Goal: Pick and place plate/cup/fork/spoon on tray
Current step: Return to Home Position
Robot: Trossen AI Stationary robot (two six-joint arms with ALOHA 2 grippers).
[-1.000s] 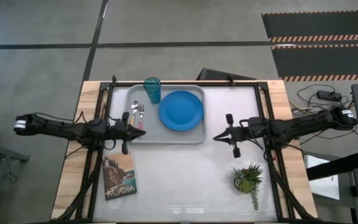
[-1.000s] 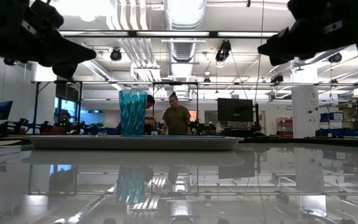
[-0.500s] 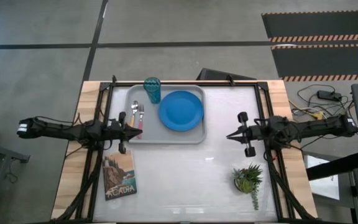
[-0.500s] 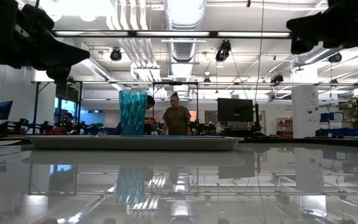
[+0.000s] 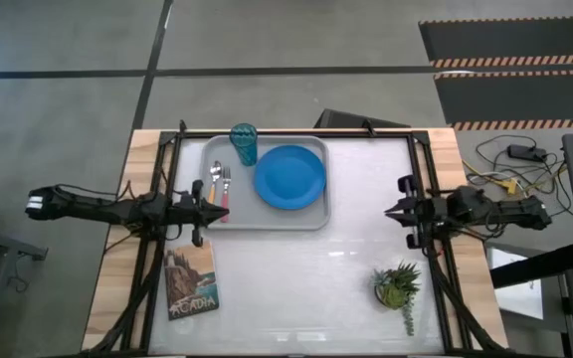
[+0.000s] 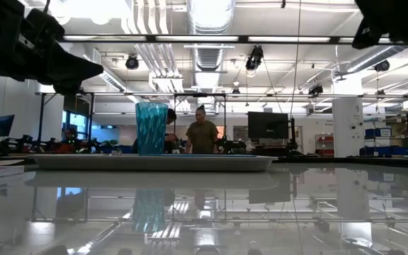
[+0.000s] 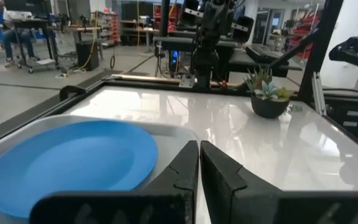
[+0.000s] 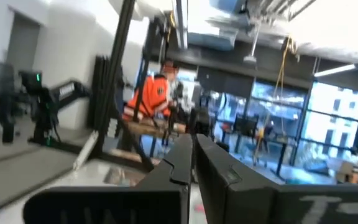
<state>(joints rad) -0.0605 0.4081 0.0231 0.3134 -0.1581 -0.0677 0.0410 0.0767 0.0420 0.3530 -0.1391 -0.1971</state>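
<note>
All four pieces lie in the large light grey rectangular plastic tray [image 5: 252, 213], upper centre of the high view. The round bright blue plate [image 5: 289, 177] fills the tray's right half. The translucent teal tumbler cup [image 5: 244, 143] stands upright at its top edge. The orange-handled metal spoon [image 5: 215, 181] and the pink-handled metal fork [image 5: 226, 180] lie side by side at its left end, fork on the right. Placing looks finished, so only the return to rest remains.

The left gripper [image 5: 226, 207] hangs at the tray's lower left corner, just beside the fork's handle. The low view shows it raised above the rim. Its fingers are pressed together with nothing between them.

The right gripper [image 5: 390, 212] sits near the right edge of the table, well apart from the tray. Its fingers are together too and hold nothing.

To finish cleanly, the left arm should draw straight back toward the frame's left at its present height or higher. That way its tip clears the rim and cannot nudge the two handles. The right arm should fold back without dropping toward the small potted succulent [image 5: 397, 286] just below it in the frame. The illustrated booklet [image 5: 190, 281] at lower left lies under the left arm's reach, so height matters there as well.
</note>
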